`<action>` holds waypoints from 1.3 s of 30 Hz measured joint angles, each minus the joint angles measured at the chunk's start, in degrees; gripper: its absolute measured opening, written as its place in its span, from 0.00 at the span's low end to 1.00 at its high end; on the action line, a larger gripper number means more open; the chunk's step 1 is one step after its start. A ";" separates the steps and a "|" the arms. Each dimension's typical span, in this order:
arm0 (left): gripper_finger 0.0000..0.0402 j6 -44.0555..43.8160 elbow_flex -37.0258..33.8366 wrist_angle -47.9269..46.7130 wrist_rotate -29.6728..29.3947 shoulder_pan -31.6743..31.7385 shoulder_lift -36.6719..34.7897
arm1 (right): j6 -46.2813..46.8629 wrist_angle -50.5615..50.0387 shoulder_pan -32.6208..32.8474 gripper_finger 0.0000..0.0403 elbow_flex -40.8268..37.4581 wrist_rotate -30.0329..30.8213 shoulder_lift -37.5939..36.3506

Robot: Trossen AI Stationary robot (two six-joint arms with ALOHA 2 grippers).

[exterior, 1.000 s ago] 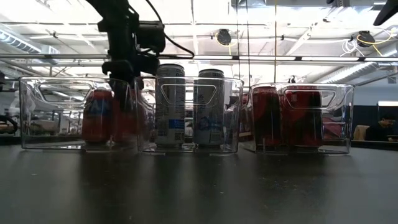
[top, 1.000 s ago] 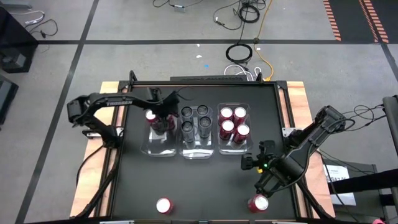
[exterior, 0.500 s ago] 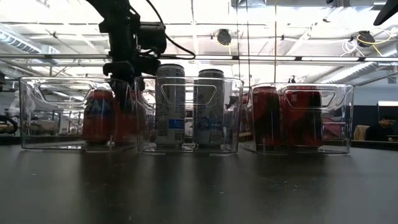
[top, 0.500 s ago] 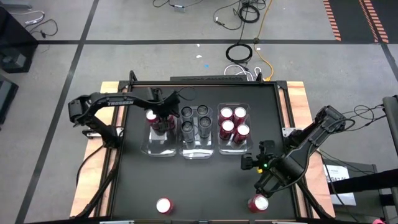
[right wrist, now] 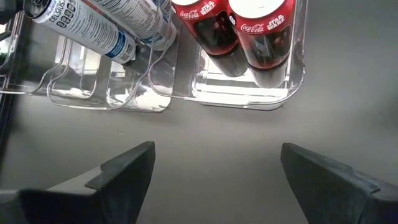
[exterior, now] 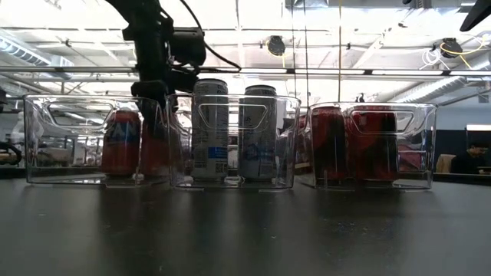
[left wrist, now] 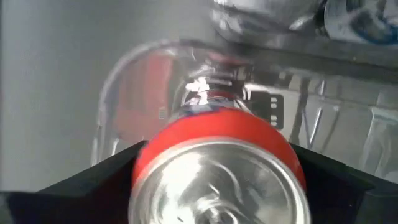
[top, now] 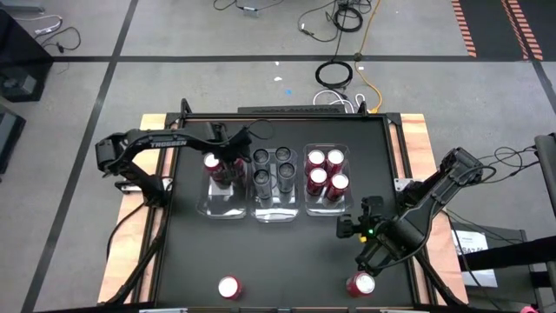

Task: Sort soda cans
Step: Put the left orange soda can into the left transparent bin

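High view: three clear bins stand in a row, and the left gripper [top: 228,167] reaches down into the left bin [top: 223,205], its fingers set wide on either side of a red can [left wrist: 217,168] standing there beside another red can [top: 211,162]; whether they grip it I cannot tell. Right of that bin, the middle bin [top: 274,213] holds four dark cans [top: 273,169] and the right bin [top: 326,207] four red cans [top: 326,170]. Nearer the table's front edge than the bins, the right gripper [top: 372,252] hovers wide open and empty beside a loose red can [top: 360,283], with one more red can [top: 228,287] well apart

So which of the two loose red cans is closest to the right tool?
The loose red can at the table's front right, just beside the right tool; the other loose can sits front centre-left.
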 joint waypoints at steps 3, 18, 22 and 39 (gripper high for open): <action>0.94 0.03 -0.04 -0.76 0.17 0.00 0.09 | -0.20 0.00 0.00 0.85 0.00 0.00 0.00; 0.99 -4.29 10.85 -11.37 -1.18 0.00 0.07 | -1.23 -0.02 0.01 0.85 0.00 0.00 0.00; 0.99 -13.29 15.56 -19.59 0.46 -0.90 -1.16 | -4.64 -0.02 0.00 0.85 0.00 0.00 0.00; 0.99 -78.27 16.13 -15.60 -14.27 -47.05 -16.25 | -24.49 1.88 0.22 0.85 0.00 0.00 0.02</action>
